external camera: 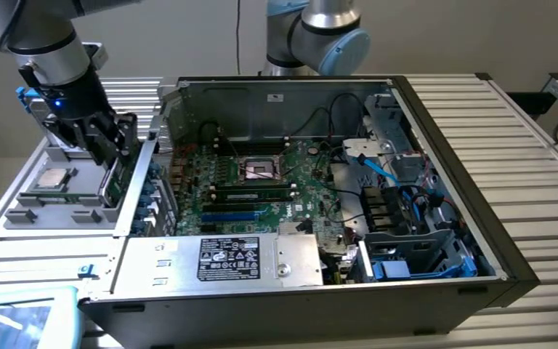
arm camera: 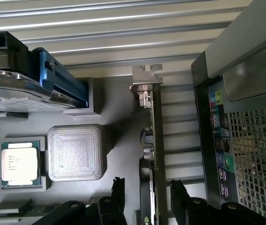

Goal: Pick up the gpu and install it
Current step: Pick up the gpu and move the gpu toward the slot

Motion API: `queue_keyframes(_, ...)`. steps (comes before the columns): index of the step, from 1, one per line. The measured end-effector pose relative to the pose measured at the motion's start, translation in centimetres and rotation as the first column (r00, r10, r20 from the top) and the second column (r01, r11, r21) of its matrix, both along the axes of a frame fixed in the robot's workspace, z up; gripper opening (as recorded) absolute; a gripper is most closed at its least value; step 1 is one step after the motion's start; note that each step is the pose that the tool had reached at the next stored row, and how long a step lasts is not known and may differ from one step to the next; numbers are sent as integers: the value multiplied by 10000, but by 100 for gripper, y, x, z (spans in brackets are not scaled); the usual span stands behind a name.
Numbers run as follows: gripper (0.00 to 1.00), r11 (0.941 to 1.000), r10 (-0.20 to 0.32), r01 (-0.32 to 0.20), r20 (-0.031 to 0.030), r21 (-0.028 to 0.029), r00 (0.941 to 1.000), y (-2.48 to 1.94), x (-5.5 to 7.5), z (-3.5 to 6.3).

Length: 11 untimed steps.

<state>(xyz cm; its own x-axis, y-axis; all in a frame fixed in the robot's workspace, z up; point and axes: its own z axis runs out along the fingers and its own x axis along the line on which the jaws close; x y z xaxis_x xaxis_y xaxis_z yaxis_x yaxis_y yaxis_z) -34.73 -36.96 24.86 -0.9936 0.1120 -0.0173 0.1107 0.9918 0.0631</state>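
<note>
**A:** What is seen closest to the wrist camera?

**B:** The gripper (arm camera: 147,190) is seen there. Its black fingers (arm camera: 118,197) are held apart, and the gpu (arm camera: 155,154) is straddled by them. A gap is left on each side, so nothing is clamped.

**A:** Where is the gpu kept?

**B:** It is stood on edge in a slot of the grey parts tray (arm camera: 119,117), outside the machine. Its metal bracket (arm camera: 147,77) is carried at the end away from the fingers.

**A:** What else is held in the tray?

**B:** A ribbed, translucent square block (arm camera: 75,152) is set near the card, and a CPU (arm camera: 19,161) is seated just beyond it. A hard drive (arm camera: 11,89) with a blue carrier is lodged further along.

**A:** And past the tray?

**B:** An open computer case (external camera: 453,240) is laid on its side just beside the tray, on a slatted metal table (external camera: 540,189). Inside it the green motherboard (external camera: 250,182) is exposed. A labelled power supply (external camera: 226,258) is mounted at the case's edge nearest the exterior camera.

**A:** What is seen farthest back?

**B:** A grey and light-blue arm joint (external camera: 322,36) is seen behind the case.
</note>
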Motion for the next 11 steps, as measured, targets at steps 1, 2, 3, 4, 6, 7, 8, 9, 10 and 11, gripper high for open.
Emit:
queue_keyframes(1, 52, 10000, -4, 4, -3, 0, 10000, 0, 0, -18)
queue_keyframes(2, 52, 10000, -7, 7, -8, 1, 10000, 1, -1, -36)
queue_keyframes(3, 52, 10000, -9, 9, -16, 0, 10000, 1, -1, -46)
queue_keyframes(4, 52, 10000, -10, 10, -23, -1, 10000, 1, -1, -46)
queue_keyframes(6, 52, 10000, -9, 9, -26, -1, 10000, 1, -1, -46)
queue_keyframes(7, 50, 10000, -9, 9, -26, 0, 10000, 1, -1, -46)
queue_keyframes(8, 50, 10000, -9, 9, -25, 0, 10000, 1, -1, -47)
queue_keyframes(9, 43, 10000, -9, 9, -24, 1, 10000, 0, -1, -48)
queue_keyframes(10, 43, 10000, -7, 7, -22, 3, 10000, -6, 0, -54)
queue_keyframes(11, 43, 10000, -8, 8, -21, 3, 10000, -9, 1, -62)
